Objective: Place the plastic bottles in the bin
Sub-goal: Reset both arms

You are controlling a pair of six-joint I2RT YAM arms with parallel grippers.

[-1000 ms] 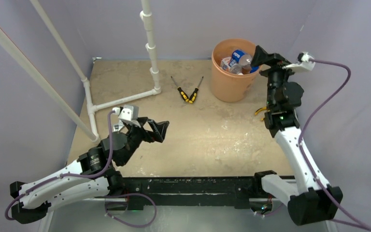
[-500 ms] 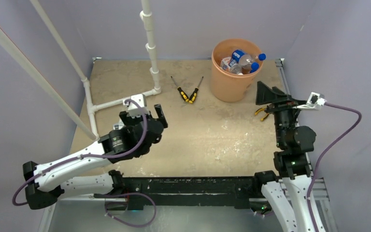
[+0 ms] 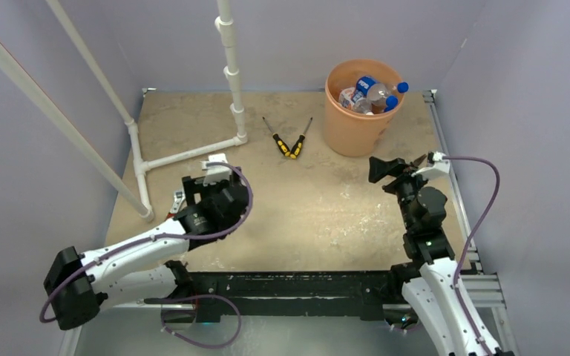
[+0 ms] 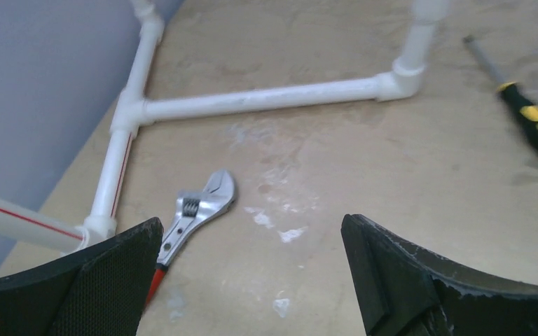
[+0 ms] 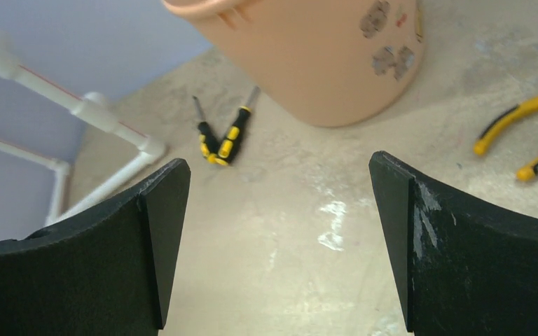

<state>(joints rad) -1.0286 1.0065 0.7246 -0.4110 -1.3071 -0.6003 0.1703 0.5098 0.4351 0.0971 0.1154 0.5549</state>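
The orange bin (image 3: 355, 119) stands at the far right of the table and also shows in the right wrist view (image 5: 322, 63). Several plastic bottles (image 3: 371, 93) with blue caps and blue labels lie inside it. No bottle shows on the table. My right gripper (image 3: 383, 169) is open and empty, well above the table just in front of the bin, with bare table between its fingers (image 5: 277, 245). My left gripper (image 3: 211, 185) is open and empty at the left of the table, over bare table (image 4: 252, 280).
A red-handled wrench (image 4: 192, 213) lies just ahead of my left fingers, near the white pipe frame (image 4: 266, 98). Two yellow-black screwdrivers (image 3: 289, 141) lie left of the bin. Yellow-handled pliers (image 5: 525, 136) lie right of my right gripper. Walls enclose the table.
My right gripper has drawn back from the bin's rim, towards the near side and lower. My left arm has reached forward and turned its gripper towards the pipe frame.
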